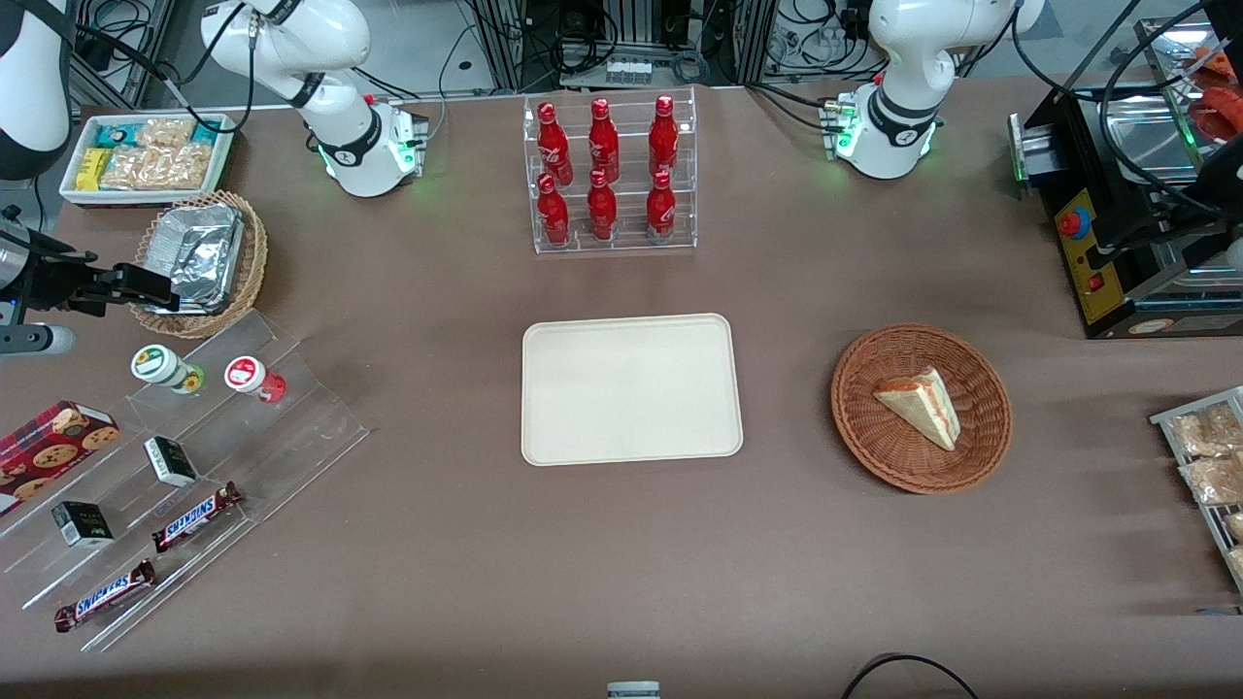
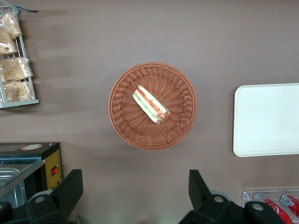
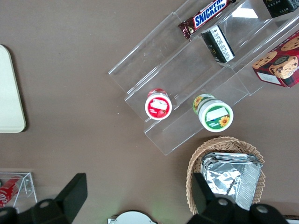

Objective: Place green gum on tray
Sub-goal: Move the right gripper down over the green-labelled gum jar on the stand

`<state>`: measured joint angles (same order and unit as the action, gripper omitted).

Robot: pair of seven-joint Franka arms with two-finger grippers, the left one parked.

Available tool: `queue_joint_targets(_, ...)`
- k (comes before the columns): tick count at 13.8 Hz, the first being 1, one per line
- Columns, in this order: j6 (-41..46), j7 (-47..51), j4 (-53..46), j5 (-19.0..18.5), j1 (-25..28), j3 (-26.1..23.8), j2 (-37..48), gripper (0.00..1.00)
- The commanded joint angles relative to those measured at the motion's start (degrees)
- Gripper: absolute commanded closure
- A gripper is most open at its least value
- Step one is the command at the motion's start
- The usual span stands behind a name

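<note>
The green gum (image 1: 165, 367) is a small white bottle with a green and yellow lid. It stands on the top step of a clear acrylic stand, beside a similar red-lidded bottle (image 1: 254, 377). Both also show in the right wrist view, green gum (image 3: 215, 113) and red one (image 3: 158, 104). The cream tray (image 1: 631, 388) lies bare at the table's middle; its rounded edge (image 3: 10, 93) shows in the wrist view. My gripper (image 1: 146, 286) hangs open and empty high over the table beside the foil basket, nearer the front camera than the green gum. Its fingers (image 3: 74, 196) stand wide apart.
A wicker basket of foil (image 1: 199, 257) sits to one side of the gripper, with a white snack bin (image 1: 146, 155) farther back. The acrylic stand (image 1: 243, 456) also holds Snickers bars, small dark boxes and a cookie box. A cola bottle rack (image 1: 612, 175) and a sandwich basket (image 1: 921, 408) stand near the tray.
</note>
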<state>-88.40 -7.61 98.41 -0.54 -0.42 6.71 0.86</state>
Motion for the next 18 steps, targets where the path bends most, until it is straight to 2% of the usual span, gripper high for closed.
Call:
queue_joint_targets(1,1.48,0.76,-1.56,-1.3,0.24,0.05,-0.77,0.0)
queue_joint_targets(5,-1.06,-0.3,1.24,-1.13,-0.19,0.05,-1.91,0.0)
queue_joint_targets(6,-4.29,-1.87,3.34,-0.69,-0.81,0.32,-1.91,0.0)
queue_joint_targets(12,-17.75,-25.76,11.96,-0.86,-5.91,0.76,-2.09,0.0)
queue_joint_targets(16,-25.3,-45.17,16.53,-0.86,-9.15,0.76,-2.09,0.0)
queue_joint_targets(18,-28.57,-50.9,19.09,-0.86,-10.65,0.67,-2.09,0.0)
